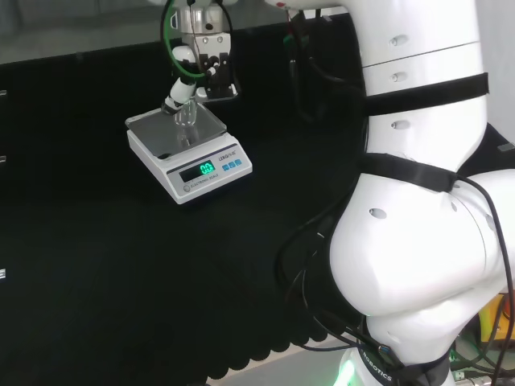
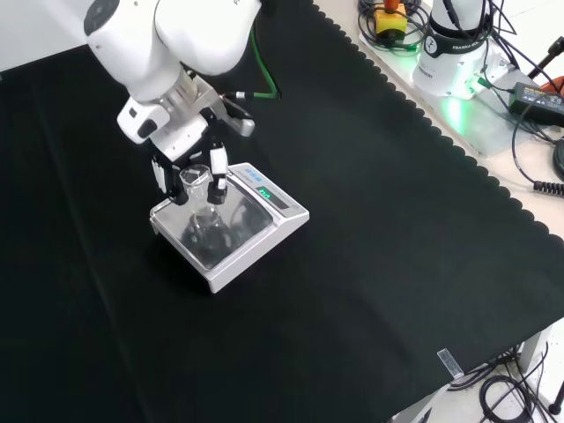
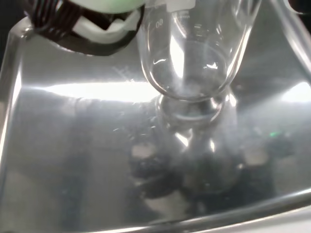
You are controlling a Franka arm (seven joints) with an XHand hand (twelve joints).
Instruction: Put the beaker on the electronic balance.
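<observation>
Now, working left to right across the front view, you have the hand [image 2: 189, 172] over the back left part of the electronic balance [image 2: 231, 227], its fingers curled round the upper part of the clear beaker [image 2: 197, 188]. The beaker hangs upright over the steel pan [image 2: 216, 231], and from the wrist view its rounded base [image 3: 187, 82] looks to be at or just above the plate, with its reflection right beneath; you cannot tell for sure whether it is touching. Further right sits the display strip [image 2: 267, 191] at the balance's right edge, lit green. To finish this step well, bring the beaker straight down without tilting, let the base settle flat on the pan, and keep it away from the pan's edges. Only then let the fingers uncurl, evenly, so nothing nudges the glass sideways. Lift the hand straight up clear of the rim
</observation>
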